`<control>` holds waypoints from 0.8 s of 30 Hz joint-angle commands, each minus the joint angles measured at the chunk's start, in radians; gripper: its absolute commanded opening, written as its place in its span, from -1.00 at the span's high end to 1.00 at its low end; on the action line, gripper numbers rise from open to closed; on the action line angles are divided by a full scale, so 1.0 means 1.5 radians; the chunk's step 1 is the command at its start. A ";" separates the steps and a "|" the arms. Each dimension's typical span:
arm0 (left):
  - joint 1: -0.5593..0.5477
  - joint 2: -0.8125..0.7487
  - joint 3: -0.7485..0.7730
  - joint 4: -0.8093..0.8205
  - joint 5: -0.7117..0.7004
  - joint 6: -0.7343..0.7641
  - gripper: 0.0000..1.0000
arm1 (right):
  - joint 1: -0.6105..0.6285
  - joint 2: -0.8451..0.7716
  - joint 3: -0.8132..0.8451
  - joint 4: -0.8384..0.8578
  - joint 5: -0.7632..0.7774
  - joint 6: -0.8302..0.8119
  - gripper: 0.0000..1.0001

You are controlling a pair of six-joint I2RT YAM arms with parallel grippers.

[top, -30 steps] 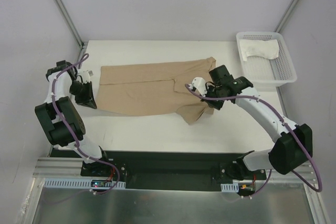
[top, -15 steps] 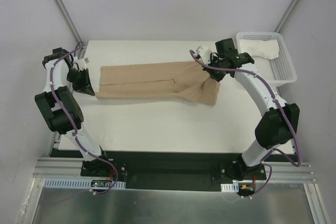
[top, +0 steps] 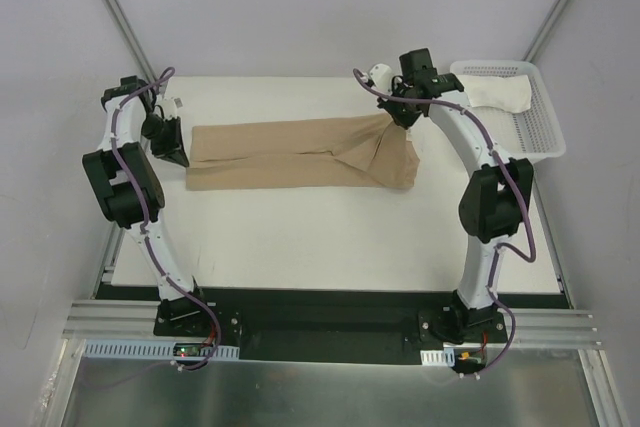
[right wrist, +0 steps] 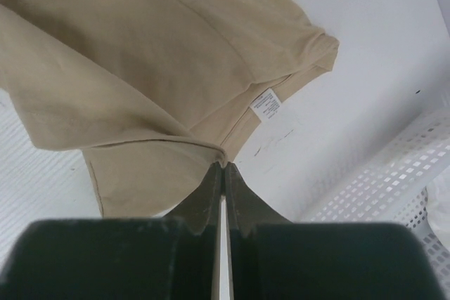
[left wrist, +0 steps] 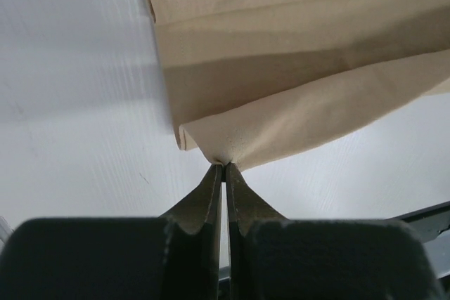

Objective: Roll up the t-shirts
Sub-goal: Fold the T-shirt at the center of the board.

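Left claw [left wrist: 223,168] and right claw [right wrist: 223,166] moved rearward, pinching one tan t-shirt [top: 290,155]; one white t-shirt [top: 500,95] basketed.

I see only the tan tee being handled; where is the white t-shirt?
In the top external view, the white t-shirt lies in the white mesh basket at the far right corner of the table, right of the right gripper.

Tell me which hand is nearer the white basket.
Right. The right hand grips the tan shirt close beside the basket; the left hand holds the shirt's other end, across the table.
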 commanded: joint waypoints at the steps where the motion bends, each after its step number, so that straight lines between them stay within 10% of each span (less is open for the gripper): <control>1: -0.002 0.019 0.047 -0.020 -0.031 -0.008 1.00 | -0.007 0.046 0.076 -0.015 0.020 -0.014 0.99; 24: -0.027 0.101 0.148 -0.012 -0.082 -0.001 1.00 | -0.010 0.186 0.207 0.006 0.033 -0.071 0.99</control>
